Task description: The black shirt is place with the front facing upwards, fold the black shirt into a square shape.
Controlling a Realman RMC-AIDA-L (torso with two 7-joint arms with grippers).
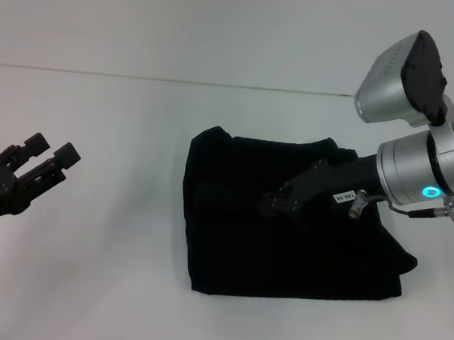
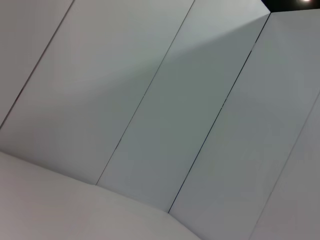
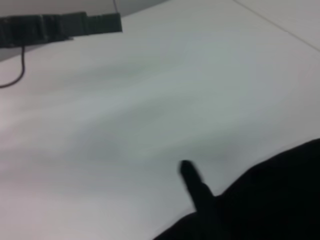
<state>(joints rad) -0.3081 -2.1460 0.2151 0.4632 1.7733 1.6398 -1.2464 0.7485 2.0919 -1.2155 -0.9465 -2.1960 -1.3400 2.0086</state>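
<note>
Your right gripper [image 1: 276, 201] rests over the folded black shirt [image 1: 228, 242] (jaws' state indiscernible); left gripper [image 1: 52, 153], jaws apart, hovers above the table [image 1: 105, 271].

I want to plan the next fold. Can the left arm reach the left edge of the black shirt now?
Probably yes. The left gripper hovers open over bare table, nothing between it and the black shirt. The right gripper is over the shirt's middle.

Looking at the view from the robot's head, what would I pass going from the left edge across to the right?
Left end effector, raised over the white table → bare table → the black shirt, folded into a rough square → right end effector, over the shirt's middle → the right arm's silver wrist.
</note>
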